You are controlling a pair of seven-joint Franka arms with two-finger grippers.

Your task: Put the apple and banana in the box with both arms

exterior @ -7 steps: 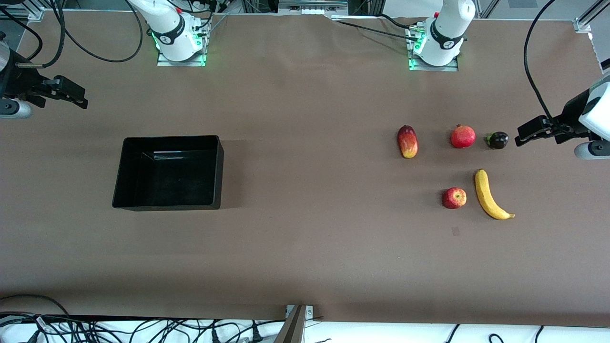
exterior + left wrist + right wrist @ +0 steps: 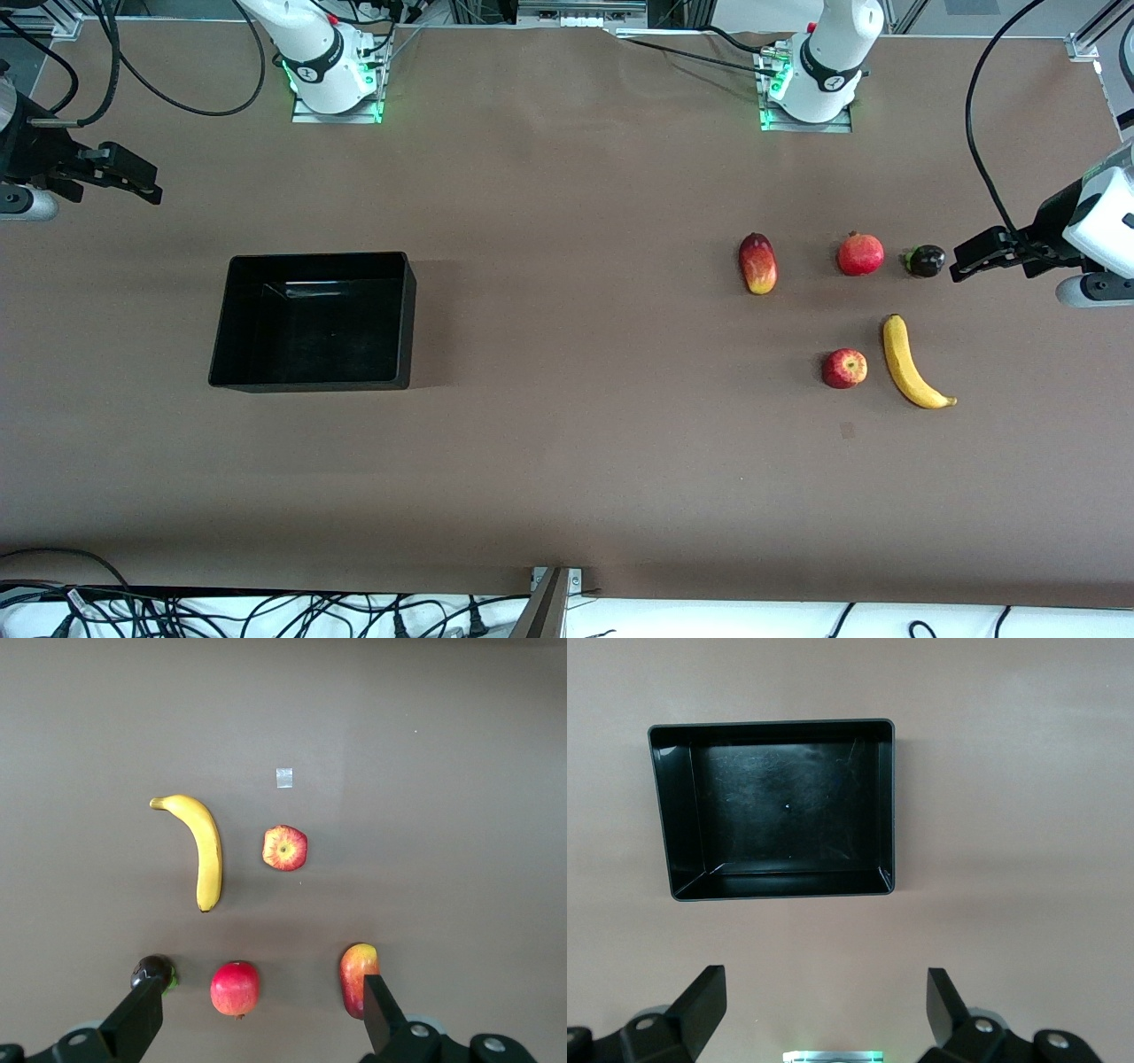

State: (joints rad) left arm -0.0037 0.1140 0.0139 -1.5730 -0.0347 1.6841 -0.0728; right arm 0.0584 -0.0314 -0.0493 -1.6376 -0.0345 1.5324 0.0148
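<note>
Front view: high, facing robot bases, whole surface (image 2: 567,461). Wrist views: straight down from height; left shares banana (image 2: 202,849), right shares box (image 2: 664,806).

Red apple (image 2: 844,369) beside yellow banana (image 2: 912,362); black box (image 2: 314,321) empty.

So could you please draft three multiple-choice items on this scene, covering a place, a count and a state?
1. Beside the banana lies the:
A apple
B box
C mango

2. Fruits on the table:
A three
B five
C seven

3. The box is:
A full
B overturned
C empty

Answers:
1 A, the apple sits next to it.
2 B, those two plus mango, pomegranate and a small dark fruit.
3 C, the box holds nothing; left gripper and right gripper have open fingers.
</note>
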